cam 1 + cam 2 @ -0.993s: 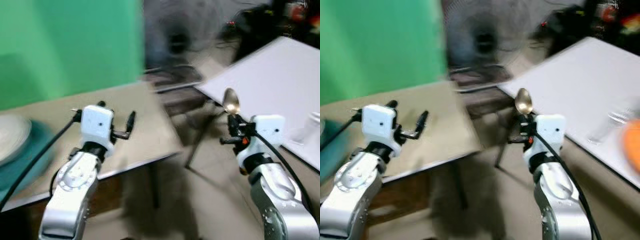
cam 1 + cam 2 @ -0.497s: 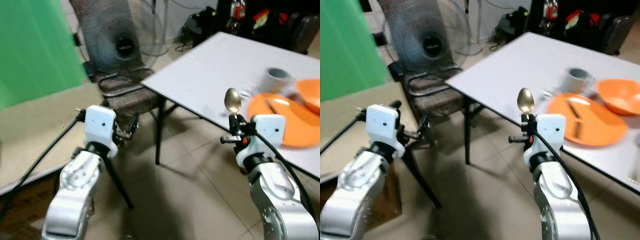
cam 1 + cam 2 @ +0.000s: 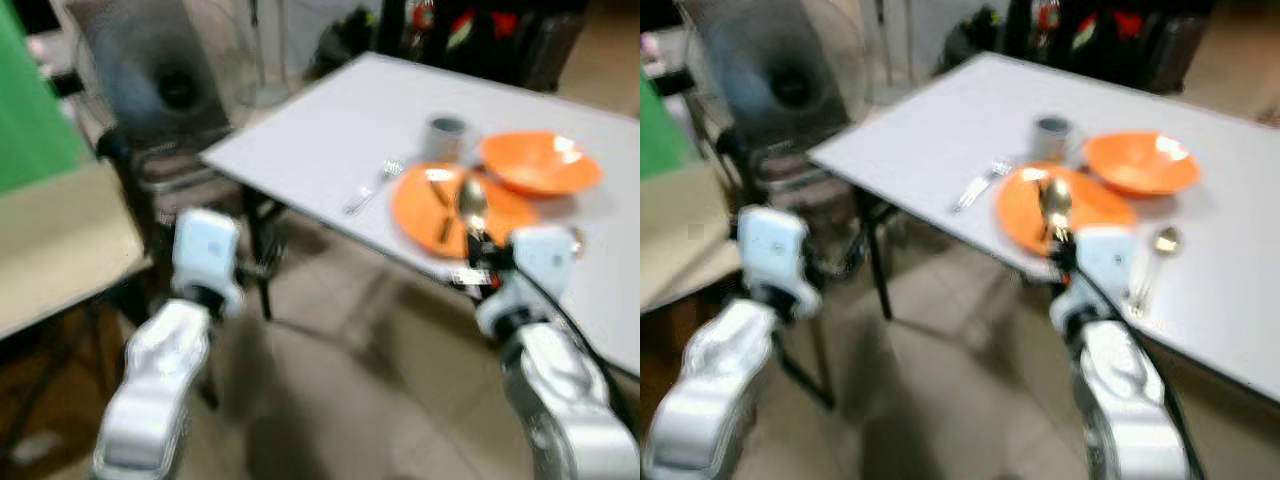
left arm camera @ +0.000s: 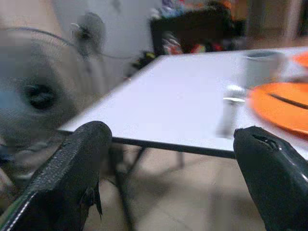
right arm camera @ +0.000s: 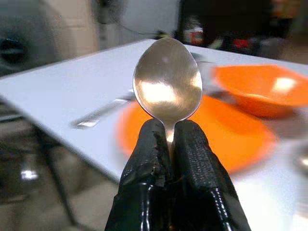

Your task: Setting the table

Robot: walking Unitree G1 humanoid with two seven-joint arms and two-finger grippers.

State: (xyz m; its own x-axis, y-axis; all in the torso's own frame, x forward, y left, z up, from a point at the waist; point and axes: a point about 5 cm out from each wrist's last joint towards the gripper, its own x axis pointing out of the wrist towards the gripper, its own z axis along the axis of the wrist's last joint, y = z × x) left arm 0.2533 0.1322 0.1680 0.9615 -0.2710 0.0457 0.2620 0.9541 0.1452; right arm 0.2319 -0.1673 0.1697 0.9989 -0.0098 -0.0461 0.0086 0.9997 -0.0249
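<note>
— What do we hold?
— Our right gripper (image 5: 168, 144) pinches a spoon (image 5: 167, 86) upright, just short of the white table (image 3: 330, 130).
— On it?
— An orange plate (image 3: 1080, 205) and bowl (image 3: 1140, 162); our left gripper (image 4: 168, 159) gapes.

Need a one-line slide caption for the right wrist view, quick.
Right gripper shut on an upright spoon, with the white table, fork, orange plate and orange bowl beyond.
</note>
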